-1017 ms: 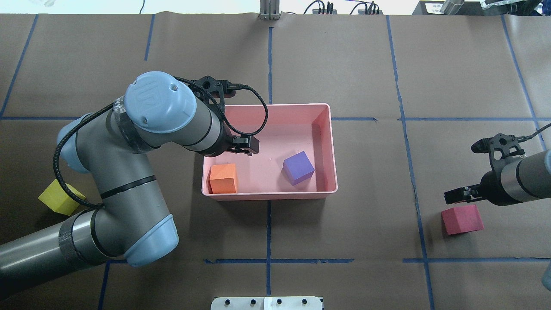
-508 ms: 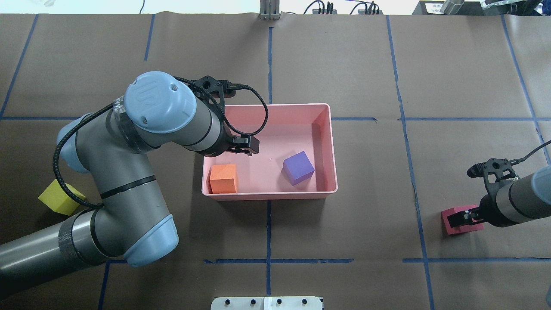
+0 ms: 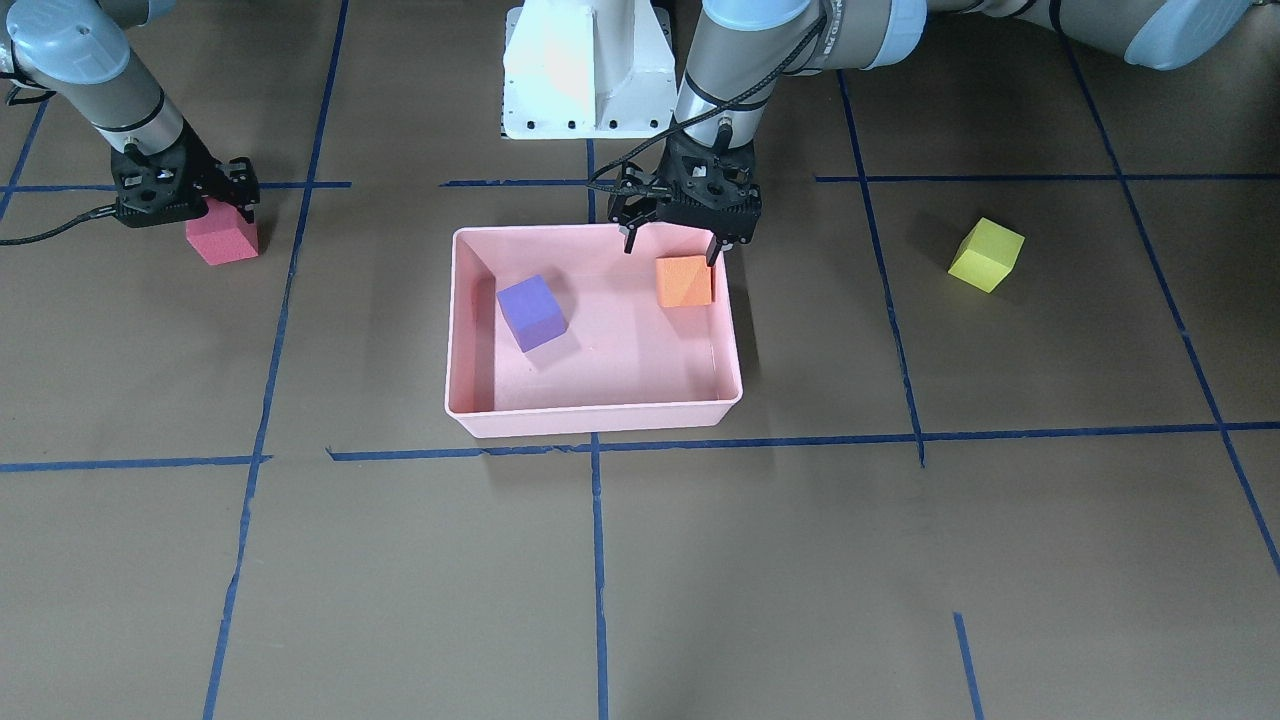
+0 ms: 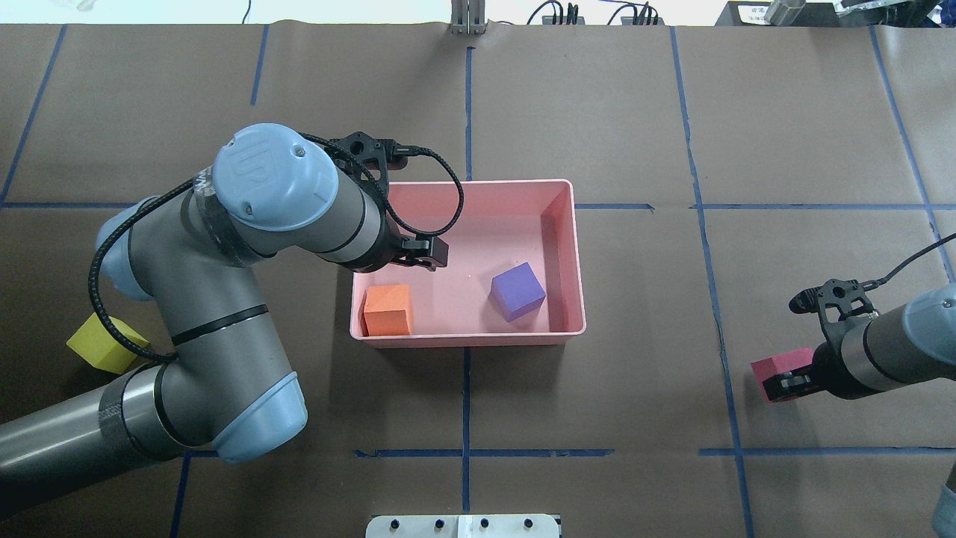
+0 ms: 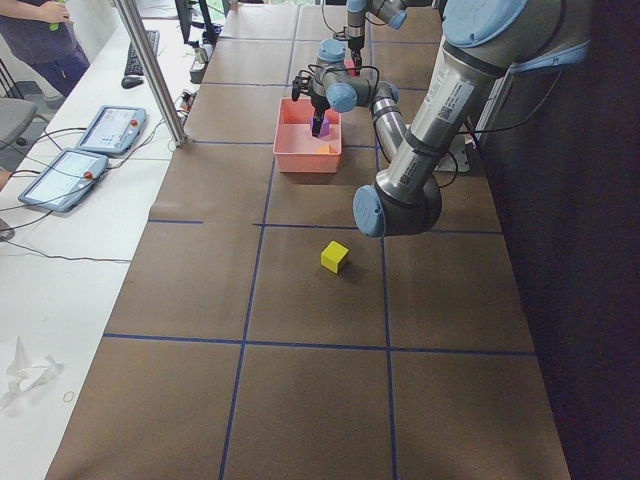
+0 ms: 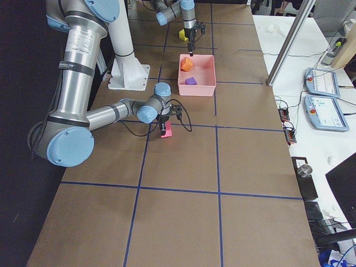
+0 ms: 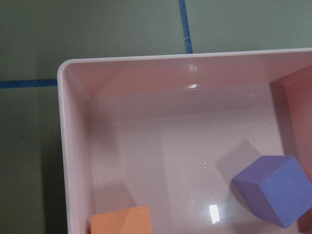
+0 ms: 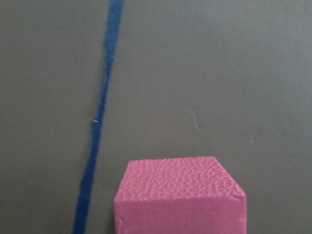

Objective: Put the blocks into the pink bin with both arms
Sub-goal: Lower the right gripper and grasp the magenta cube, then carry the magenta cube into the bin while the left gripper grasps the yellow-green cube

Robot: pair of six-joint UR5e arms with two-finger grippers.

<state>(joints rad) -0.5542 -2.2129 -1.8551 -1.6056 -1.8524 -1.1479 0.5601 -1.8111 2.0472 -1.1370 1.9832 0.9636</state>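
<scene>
The pink bin point(image 4: 478, 181) holds the orange block point(image 4: 388, 309) and the purple block point(image 4: 517, 291); both also show in the front view, orange point(image 3: 684, 281) and purple point(image 3: 531, 311). My left gripper point(image 3: 670, 245) is open and empty, just above the orange block at the bin's near-robot left corner. The left wrist view shows the bin wall point(image 7: 63, 146) and both blocks. My right gripper point(image 4: 788, 381) is shut on the red block point(image 4: 773, 368), far right of the bin; the block fills the bottom of the right wrist view point(image 8: 180, 195). The yellow-green block point(image 4: 101, 342) lies on the table, partly behind my left arm.
The white base pedestal point(image 3: 585, 70) stands at the robot's side of the table. Blue tape lines cross the brown table cover. Tablets point(image 5: 110, 130) and a metal pole point(image 5: 150, 70) stand on the far operators' side.
My right gripper came down over the red block, closed on it and shifted it slightly towards the bin. My left arm has hardly moved.
</scene>
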